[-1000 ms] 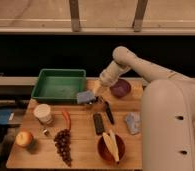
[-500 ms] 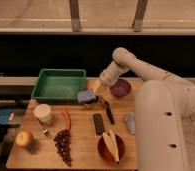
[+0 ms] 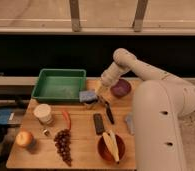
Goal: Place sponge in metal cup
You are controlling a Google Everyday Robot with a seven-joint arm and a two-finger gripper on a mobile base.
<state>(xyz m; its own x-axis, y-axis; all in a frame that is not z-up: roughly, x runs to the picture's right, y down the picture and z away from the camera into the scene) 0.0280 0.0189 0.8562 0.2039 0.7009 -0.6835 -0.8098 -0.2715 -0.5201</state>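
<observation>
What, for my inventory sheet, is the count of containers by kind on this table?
Trays: 1, the green tray
Bowls: 2, the purple bowl and the red bowl
Cups: 2, the white paper cup and the metal cup
Total: 5
The gripper is beside the sponge, at the metal cup.

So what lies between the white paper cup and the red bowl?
In the camera view, a red chili and a dark bar lie between the paper cup and red bowl. The gripper hovers by the sponge.
</observation>
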